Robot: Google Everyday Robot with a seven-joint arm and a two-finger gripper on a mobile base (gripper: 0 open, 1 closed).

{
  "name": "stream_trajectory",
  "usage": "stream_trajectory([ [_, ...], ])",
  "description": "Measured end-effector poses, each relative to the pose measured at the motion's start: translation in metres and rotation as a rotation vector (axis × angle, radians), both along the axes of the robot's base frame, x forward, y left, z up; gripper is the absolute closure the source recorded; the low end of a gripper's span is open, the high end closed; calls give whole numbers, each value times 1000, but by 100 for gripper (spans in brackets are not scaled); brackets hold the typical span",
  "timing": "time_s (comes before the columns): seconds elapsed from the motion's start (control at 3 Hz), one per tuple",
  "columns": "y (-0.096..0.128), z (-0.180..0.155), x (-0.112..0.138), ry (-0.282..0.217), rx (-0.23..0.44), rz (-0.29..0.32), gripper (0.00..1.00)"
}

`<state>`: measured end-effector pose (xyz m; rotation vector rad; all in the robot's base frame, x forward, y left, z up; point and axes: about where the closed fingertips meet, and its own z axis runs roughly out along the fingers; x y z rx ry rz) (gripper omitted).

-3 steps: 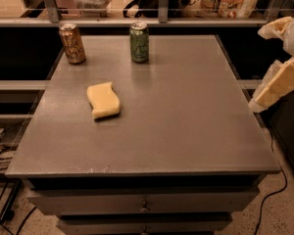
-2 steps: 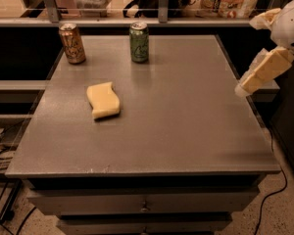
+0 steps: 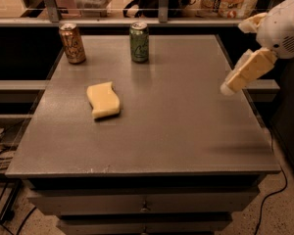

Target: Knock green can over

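Gripper (image 3: 245,72) hangs over the right edge of the table (image 3: 186,131), up off the surface and touching nothing. Well to its left and further back, the middle can (image 3: 139,42) stands upright near the back edge. Left again is the corner can (image 3: 71,43), at the back-left corner. The sponge (image 3: 104,100) lies flat in front of both cans, apart from them.
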<state>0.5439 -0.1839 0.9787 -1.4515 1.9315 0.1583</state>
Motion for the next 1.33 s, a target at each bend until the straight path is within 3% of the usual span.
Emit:
stream_trajectory([
  [0.67,59,-26,67,11,179,26,0],
  [1.33,96,-50,150,-19,264,-20,0],
])
